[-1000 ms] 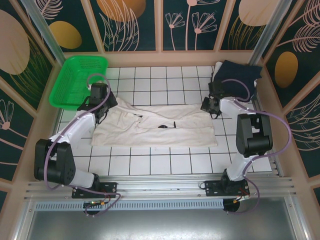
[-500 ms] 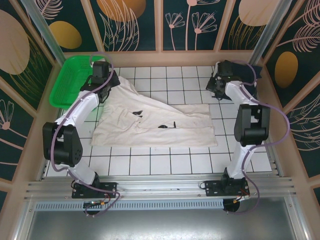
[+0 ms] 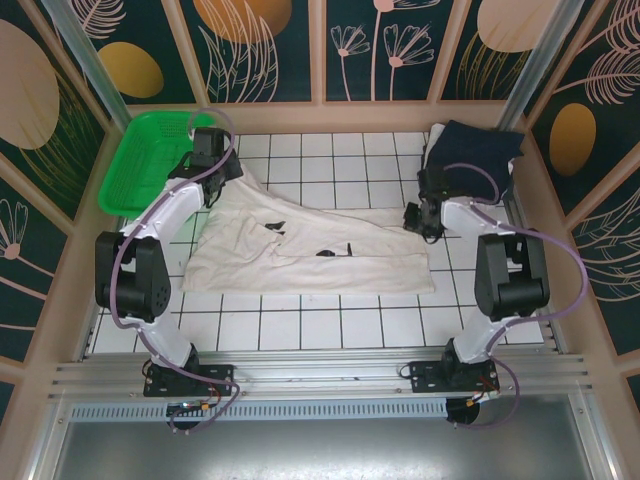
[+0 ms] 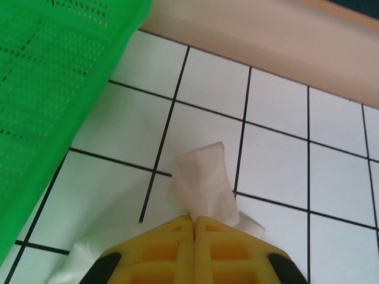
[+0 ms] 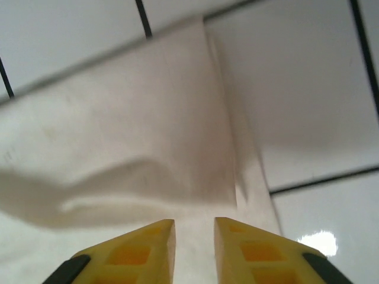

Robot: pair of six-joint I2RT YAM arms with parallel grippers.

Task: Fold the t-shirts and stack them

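Observation:
The cream t-shirt point(image 3: 320, 250) lies spread across the middle of the tiled table. Its far left corner is lifted toward the green basket. My left gripper point(image 3: 215, 168) is shut on that corner. In the left wrist view the cloth point(image 4: 201, 177) sticks out from between the closed yellow fingers of the left gripper point(image 4: 194, 218). My right gripper point(image 3: 415, 215) hangs over the shirt's far right corner. In the right wrist view the right gripper point(image 5: 194, 223) has its jaws slightly apart, with the flat cream cloth point(image 5: 148, 118) lying under them. The navy t-shirt point(image 3: 475, 150) sits bunched at the back right corner.
A green mesh basket point(image 3: 150, 160) stands at the back left, and its wall point(image 4: 47, 89) is close to my left gripper. A wooden ledge point(image 4: 266, 35) borders the far side. White tiles point(image 3: 320, 320) run in front of the shirt toward the arm bases.
My left gripper pulled the shirt's left corner away toward the far left, beside the basket. The right gripper swung up toward the navy shirt, came back to the cream shirt's right corner, and parted its jaws.

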